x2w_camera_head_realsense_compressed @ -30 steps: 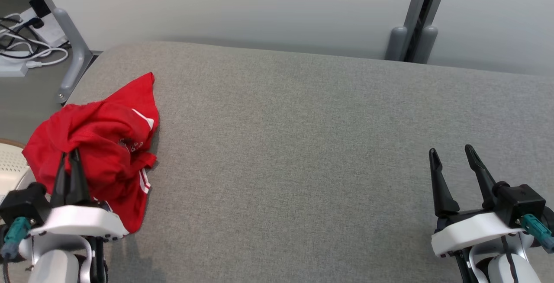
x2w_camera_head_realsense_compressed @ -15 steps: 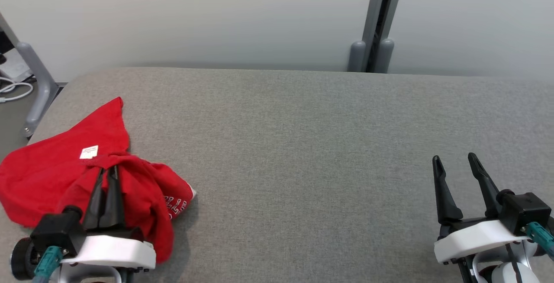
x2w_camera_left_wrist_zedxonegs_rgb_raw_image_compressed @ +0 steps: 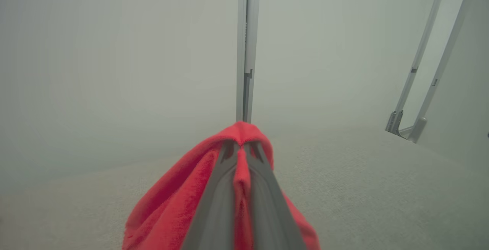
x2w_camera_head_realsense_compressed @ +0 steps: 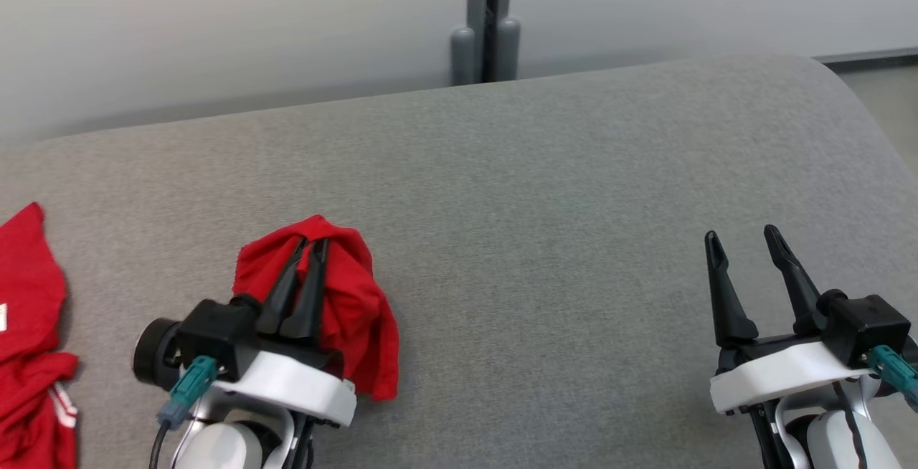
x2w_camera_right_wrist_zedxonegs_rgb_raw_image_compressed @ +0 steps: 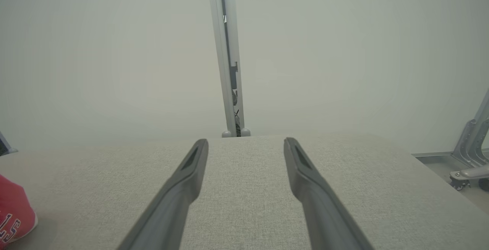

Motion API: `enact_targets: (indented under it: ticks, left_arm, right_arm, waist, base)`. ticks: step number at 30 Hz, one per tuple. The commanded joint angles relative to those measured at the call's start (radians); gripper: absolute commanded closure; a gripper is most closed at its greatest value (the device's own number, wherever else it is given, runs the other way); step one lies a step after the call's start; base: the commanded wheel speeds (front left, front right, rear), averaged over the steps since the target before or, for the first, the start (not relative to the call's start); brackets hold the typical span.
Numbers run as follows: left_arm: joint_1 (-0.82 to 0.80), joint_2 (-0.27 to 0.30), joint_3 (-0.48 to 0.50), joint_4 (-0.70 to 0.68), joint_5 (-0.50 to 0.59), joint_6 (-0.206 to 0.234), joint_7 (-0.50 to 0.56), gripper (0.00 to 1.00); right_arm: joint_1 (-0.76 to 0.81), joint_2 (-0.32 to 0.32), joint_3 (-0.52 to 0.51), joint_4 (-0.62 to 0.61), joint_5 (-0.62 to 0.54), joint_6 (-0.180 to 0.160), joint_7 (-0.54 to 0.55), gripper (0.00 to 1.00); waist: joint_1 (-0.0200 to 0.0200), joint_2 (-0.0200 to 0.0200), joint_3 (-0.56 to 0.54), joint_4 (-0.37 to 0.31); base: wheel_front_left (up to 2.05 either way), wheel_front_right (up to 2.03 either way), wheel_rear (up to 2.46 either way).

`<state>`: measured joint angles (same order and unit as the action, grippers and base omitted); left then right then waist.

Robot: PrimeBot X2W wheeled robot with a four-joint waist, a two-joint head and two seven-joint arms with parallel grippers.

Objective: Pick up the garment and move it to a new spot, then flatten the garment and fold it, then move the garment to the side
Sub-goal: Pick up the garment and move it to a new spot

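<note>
The garment (x2w_camera_head_realsense_compressed: 355, 304) is red cloth. A bunched fold of it hangs from my left gripper (x2w_camera_head_realsense_compressed: 312, 242), which is shut on it low over the grey padded table (x2w_camera_head_realsense_compressed: 545, 225). In the left wrist view the fold (x2w_camera_left_wrist_zedxonegs_rgb_raw_image_compressed: 168, 211) drapes over both sides of the shut left gripper (x2w_camera_left_wrist_zedxonegs_rgb_raw_image_compressed: 242, 145). More red cloth with white stripes (x2w_camera_head_realsense_compressed: 29, 354) lies at the table's far left; how it joins the held fold is hidden. My right gripper (x2w_camera_head_realsense_compressed: 741, 234) stands open and empty at the lower right. The right wrist view has the right gripper (x2w_camera_right_wrist_zedxonegs_rgb_raw_image_compressed: 245, 143) over bare table and lettered red cloth (x2w_camera_right_wrist_zedxonegs_rgb_raw_image_compressed: 15, 219) at the lower left.
A grey post (x2w_camera_head_realsense_compressed: 488, 17) stands against the pale wall behind the table. The table's rounded right corner (x2w_camera_head_realsense_compressed: 853, 96) drops to floor. Metal frame legs (x2w_camera_left_wrist_zedxonegs_rgb_raw_image_compressed: 412, 127) show at the right of the left wrist view. Bare grey surface lies between the two grippers.
The camera has turned right, shifting the picture left. My left gripper, still shut on the red cloth, has dragged it rightward from the table's left end. The right gripper stays open.
</note>
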<state>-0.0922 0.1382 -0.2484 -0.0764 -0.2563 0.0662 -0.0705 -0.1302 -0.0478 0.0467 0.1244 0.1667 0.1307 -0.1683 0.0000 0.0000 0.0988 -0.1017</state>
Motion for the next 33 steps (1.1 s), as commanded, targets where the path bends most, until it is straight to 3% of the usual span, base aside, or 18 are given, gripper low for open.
enact_targets:
  ticks: [1,6,11,22,23,24,25,33]
  left_arm:
    - [-0.033,-0.006,-0.013,0.014,0.006,-0.013,-0.001,1.0]
    - [-0.108,-0.027,-0.057,0.088,-0.002,-0.041,-0.007,1.0]
    - [-0.166,-0.04,-0.078,0.16,-0.013,-0.062,-0.013,1.0]
    - [-0.285,-0.07,-0.186,0.432,-0.025,-0.125,-0.011,1.0]
    - [-0.294,-0.072,-0.193,0.451,-0.027,-0.126,-0.017,0.86]
    - [-0.3,-0.074,-0.198,0.465,-0.03,-0.125,-0.027,0.16]
    - [-0.307,-0.075,-0.206,0.477,-0.027,-0.122,-0.036,0.0]
    - [-0.295,-0.082,-0.252,0.48,-0.044,-0.111,-0.11,0.0]
  right_arm:
    - [-0.011,-0.005,-0.003,0.005,0.004,0.0,-0.01,0.0]
    - [-0.029,-0.005,0.005,0.02,0.025,0.0,-0.025,0.0]
    - [-0.041,-0.005,0.009,0.034,0.039,0.0,-0.041,0.0]
    - [-0.088,-0.005,0.032,0.077,0.073,0.0,-0.079,0.0]
    - [-0.092,-0.005,0.033,0.082,0.074,0.0,-0.082,0.0]
    - [-0.092,-0.005,0.031,0.087,0.075,0.0,-0.083,0.0]
    - [-0.092,-0.005,0.029,0.092,0.072,0.0,-0.083,0.0]
    - [-0.077,-0.006,0.001,0.111,0.047,0.0,-0.091,0.0]
  waist:
    - [0.0,0.0,0.051,-0.085]
    - [0.0,0.0,0.096,-0.179]
    - [0.0,0.0,0.131,-0.229]
    - [0.0,0.0,0.204,-0.272]
    - [0.0,0.0,0.204,-0.27]
    - [0.0,0.0,0.201,-0.266]
    - [0.0,0.0,0.196,-0.26]
    - [0.0,0.0,0.13,-0.169]
  base:
    - [0.0,0.0,0.0]
    - [0.0,0.0,0.0]
    - [0.0,0.0,0.0]
    - [0.0,0.0,0.0]
    - [0.0,0.0,0.0]
    - [0.0,0.0,0.0]
    - [0.0,0.0,0.0]
    - [0.0,0.0,0.0]
